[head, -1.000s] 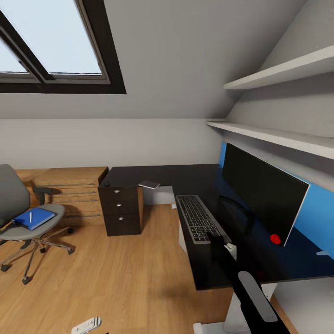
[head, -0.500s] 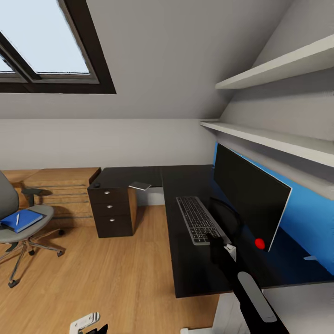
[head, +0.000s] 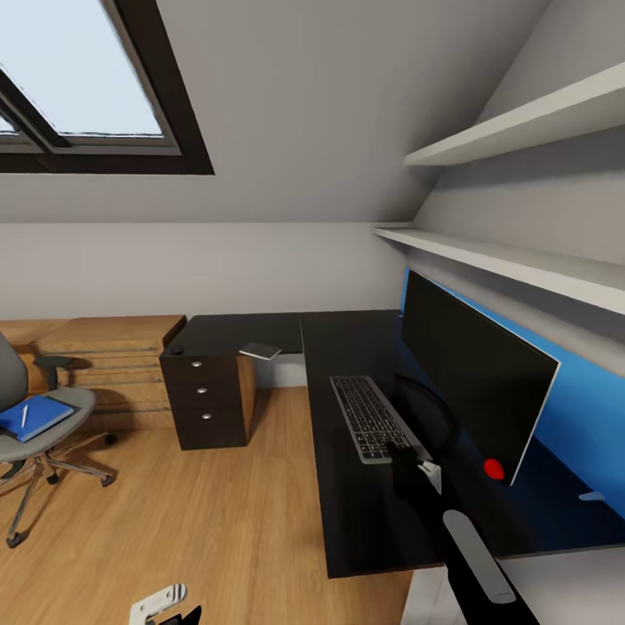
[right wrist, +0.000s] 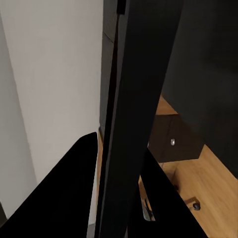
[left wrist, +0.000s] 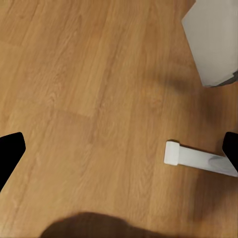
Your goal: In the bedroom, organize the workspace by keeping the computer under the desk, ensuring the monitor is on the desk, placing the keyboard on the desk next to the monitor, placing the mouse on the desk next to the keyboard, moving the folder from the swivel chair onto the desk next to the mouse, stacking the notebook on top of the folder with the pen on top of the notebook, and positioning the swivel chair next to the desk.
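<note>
Bare desk (head: 365, 512) front; monitor (head: 473, 369) seemingly blocks behind.

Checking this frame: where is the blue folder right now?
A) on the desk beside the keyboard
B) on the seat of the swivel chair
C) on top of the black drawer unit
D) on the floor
B: the blue folder lies on the grey seat of the swivel chair, with a pale pen on top.

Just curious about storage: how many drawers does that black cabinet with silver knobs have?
3, stacked on the black drawer cabinet's front: top, middle, bottom. None seem hidden.
</note>
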### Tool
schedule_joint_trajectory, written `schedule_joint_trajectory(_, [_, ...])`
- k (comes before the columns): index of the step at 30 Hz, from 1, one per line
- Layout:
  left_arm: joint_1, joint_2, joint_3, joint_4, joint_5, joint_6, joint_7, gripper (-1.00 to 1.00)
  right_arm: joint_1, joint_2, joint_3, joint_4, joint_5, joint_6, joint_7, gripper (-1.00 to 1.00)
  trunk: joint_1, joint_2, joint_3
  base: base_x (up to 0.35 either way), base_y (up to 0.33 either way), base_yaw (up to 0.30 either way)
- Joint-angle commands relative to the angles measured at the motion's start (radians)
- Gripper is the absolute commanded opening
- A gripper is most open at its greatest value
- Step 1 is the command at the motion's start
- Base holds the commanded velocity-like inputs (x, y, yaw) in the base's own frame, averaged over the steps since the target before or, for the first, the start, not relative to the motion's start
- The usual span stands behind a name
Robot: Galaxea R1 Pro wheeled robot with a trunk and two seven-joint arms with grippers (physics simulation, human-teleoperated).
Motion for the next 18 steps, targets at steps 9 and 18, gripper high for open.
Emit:
schedule_joint_trajectory(9, [0.000, -0.002, 0.002, -0.002, 0.005, 0.006, -0.005, 1.00, -0.002, 0.002, 0.000, 0.012, -0.009, -0.011, -0.011, -1.00, 0.000, -0.001, -0.001, 0.128, 0.000, 0.000])
schedule_joint_trajectory(18, [0.000, -0.003, 0.002, -0.002, 0.005, 0.006, -0.002, 1.00, -0.007, 0.005, 0.001, 0.061, 0.038, -0.015, -0.012, -1.00, 0.000, -0.001, -0.001, 0.125, 0.000, 0.000])
